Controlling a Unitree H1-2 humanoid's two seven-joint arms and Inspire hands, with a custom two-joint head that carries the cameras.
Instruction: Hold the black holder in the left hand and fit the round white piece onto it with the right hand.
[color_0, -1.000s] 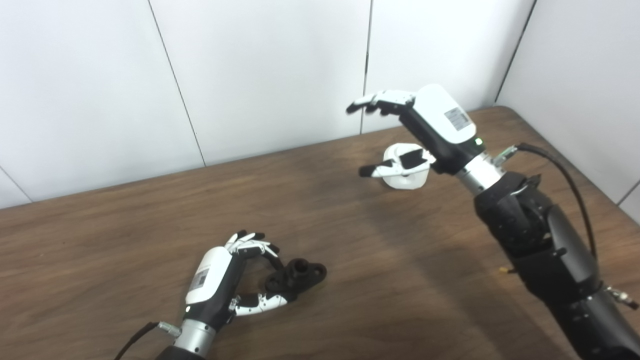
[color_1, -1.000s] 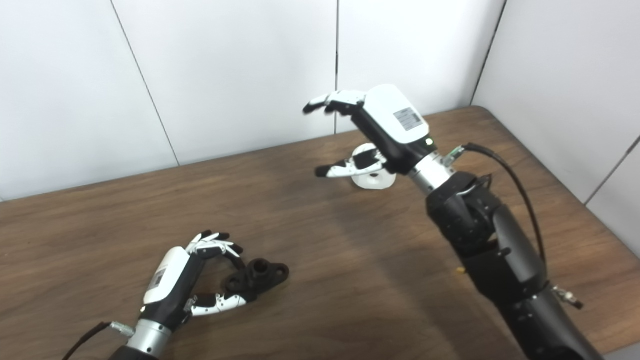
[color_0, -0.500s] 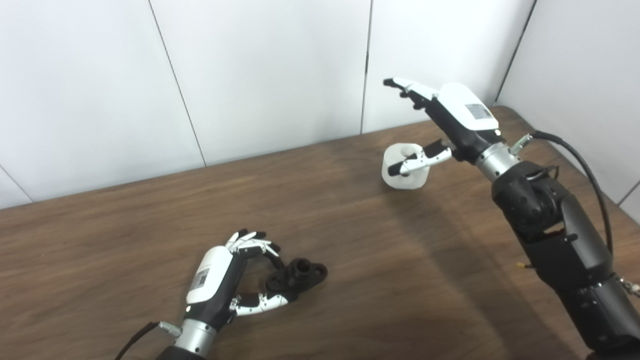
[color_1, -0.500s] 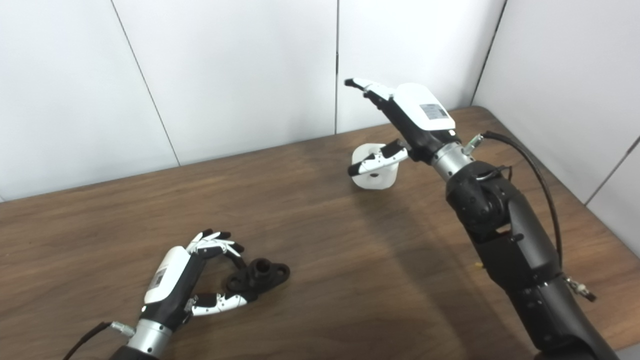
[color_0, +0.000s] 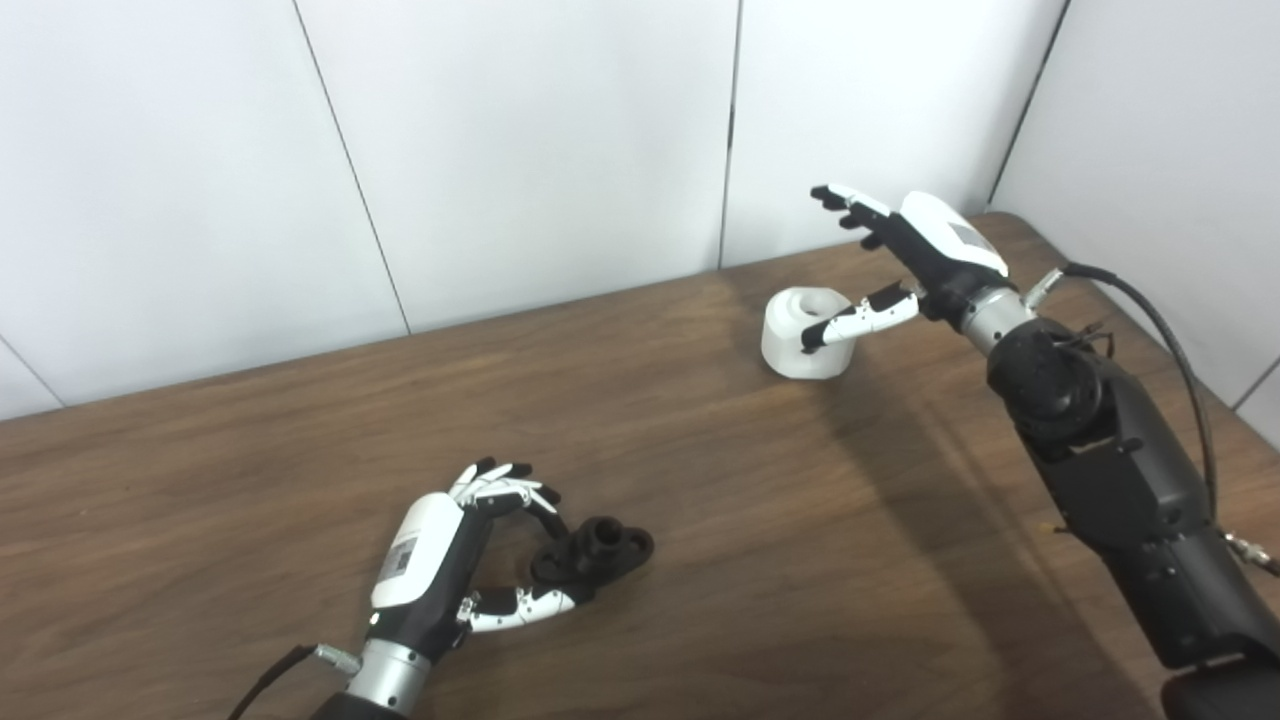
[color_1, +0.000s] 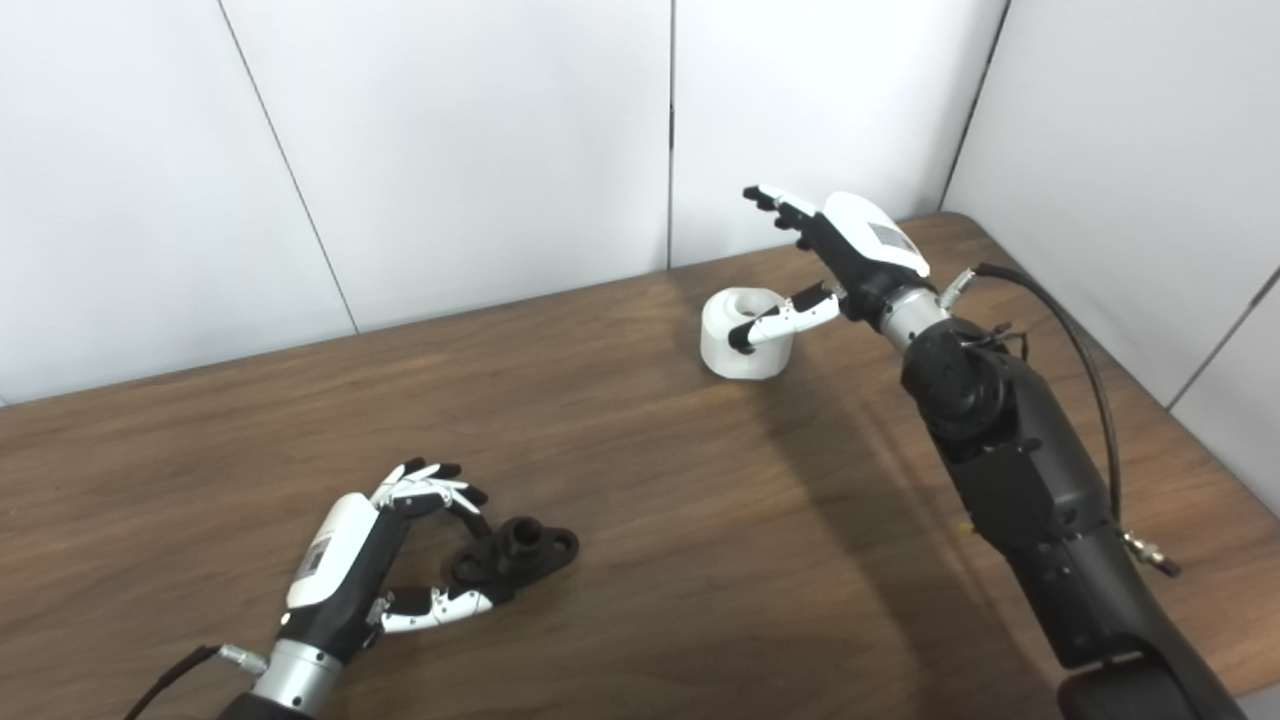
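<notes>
The black holder (color_0: 592, 548) lies on the wooden table (color_0: 760, 520), between the curled fingers and thumb of the left hand (color_0: 440, 560), not clearly gripped. The right hand (color_0: 900, 265) is open beside the round white piece (color_0: 803, 332); its thumb crosses in front of it.
</notes>
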